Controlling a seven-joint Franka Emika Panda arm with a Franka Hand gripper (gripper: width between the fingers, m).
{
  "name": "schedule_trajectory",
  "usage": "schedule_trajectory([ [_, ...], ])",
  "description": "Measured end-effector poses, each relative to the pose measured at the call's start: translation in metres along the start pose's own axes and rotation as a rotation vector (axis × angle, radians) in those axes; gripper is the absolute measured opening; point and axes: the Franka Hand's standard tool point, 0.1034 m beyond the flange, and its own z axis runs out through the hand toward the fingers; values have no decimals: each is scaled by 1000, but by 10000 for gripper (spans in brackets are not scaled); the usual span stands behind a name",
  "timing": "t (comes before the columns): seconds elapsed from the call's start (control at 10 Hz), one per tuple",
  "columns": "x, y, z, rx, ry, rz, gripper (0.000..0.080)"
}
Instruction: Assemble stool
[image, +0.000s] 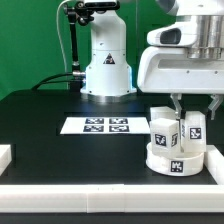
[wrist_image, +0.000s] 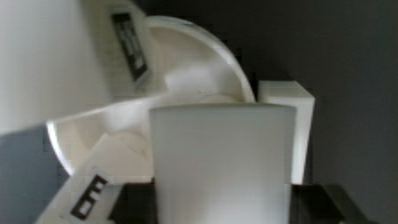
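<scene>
**Stool half built near the table's front right corner**

At the exterior view's far left, against the table's (image: 40, 110) front left edge, a plain white bar (image: 4, 155). Further along, flat on the black surface near the middle, the marker board (image: 97, 125) with its four tags. Behind it, at the back edge, the arm's white base (image: 106, 62) with a black cable looping beside it. Along the front edge, a long white bar (image: 90, 195).

Toward the right, close to the front right corner, the round seat (image: 177, 158), tag facing the camera. Upright on the seat, three tagged legs: one leg (image: 164, 128) on the exterior view's left, one behind it, the other leg (image: 194, 128) on the view's right (all standing straight, near each other, slightly apart). Directly above, the gripper (image: 195, 103), fingers lowered around the top of the right-hand leg, half closed and seemingly clamped on it, though contact not plainly visible.

In the wrist view, blurred: a white block of leg (wrist_image: 222, 160) filling the middle between dark fingertips (wrist_image: 320, 205), curved seat rim (wrist_image: 196, 65) behind, other two legs partly hidden.
</scene>
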Motion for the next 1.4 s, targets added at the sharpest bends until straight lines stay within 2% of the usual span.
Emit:
schedule_trajectory([
  [0.1,0,0,0,20,-5,149,337],
  [0.2,0,0,0,26,-7,247,337],
  [0.3,-1,-3,0,26,-8,374,337],
  [1.1,-1,-5,0,40,-23,875,337],
  [1.2,0,-5,0,54,-28,1002,337],
  [1.4,3,-1,0,104,-24,1249,337],
])
